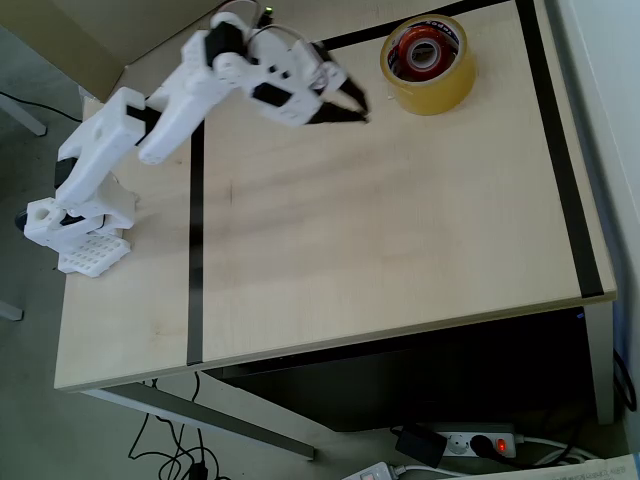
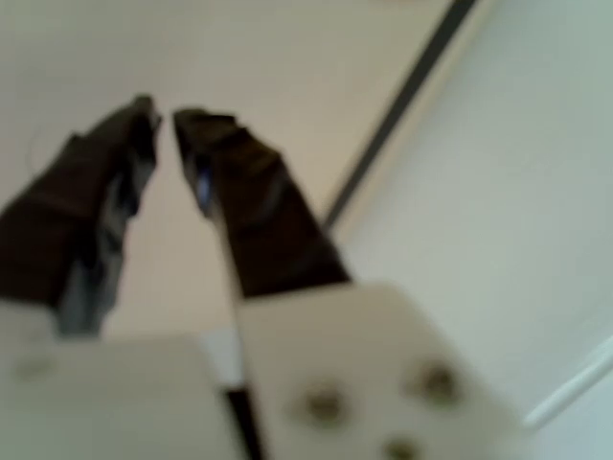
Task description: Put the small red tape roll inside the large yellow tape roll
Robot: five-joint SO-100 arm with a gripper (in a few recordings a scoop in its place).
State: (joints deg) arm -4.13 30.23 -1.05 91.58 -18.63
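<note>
Overhead view: small red tape roll [image 1: 421, 52] sits inside the large yellow tape roll [image 1: 429, 64] at the far corner of the bench [image 1: 380, 230], the hand [image 1: 357, 106] just left of the yellow roll, apart from it, empty, its black fingers [image 2: 144, 134] nearly closed in the wrist view.

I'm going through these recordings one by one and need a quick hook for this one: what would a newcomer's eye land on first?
First, the large yellow tape roll near the table's top right corner in the overhead view, with the small red tape roll already sitting inside its core. Next, the white arm reaching across the top left, its dark end effector hanging just left of the rolls, apart from them. In the wrist view the end effector's fingers are nearly closed on nothing.
</note>
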